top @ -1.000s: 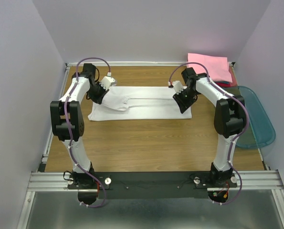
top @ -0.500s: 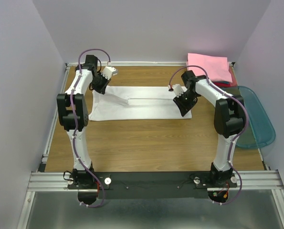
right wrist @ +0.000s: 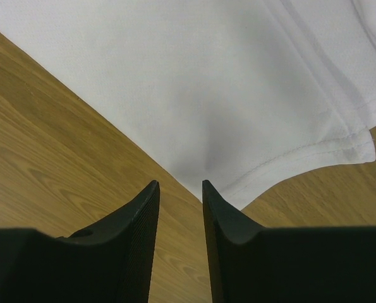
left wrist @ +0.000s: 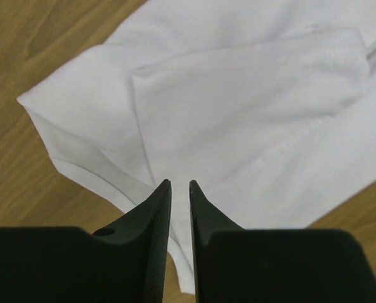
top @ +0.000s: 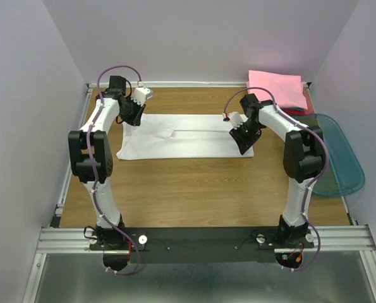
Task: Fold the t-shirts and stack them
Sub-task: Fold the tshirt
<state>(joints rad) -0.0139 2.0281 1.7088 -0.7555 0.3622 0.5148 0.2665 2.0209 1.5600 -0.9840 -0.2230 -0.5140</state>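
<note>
Across the desk [top: 175,183], white t-shirt [top: 194,142] stretches left to right; left claw [left wrist: 179,183] barely parted, right claw [right wrist: 180,183] wider, over its ends

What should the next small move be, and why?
Probably lower the left gripper onto the left end of the white t-shirt and pinch it for a crosswise fold: it lies as a long strip, and this and the right gripper hover open over its ends, holding nothing.
</note>
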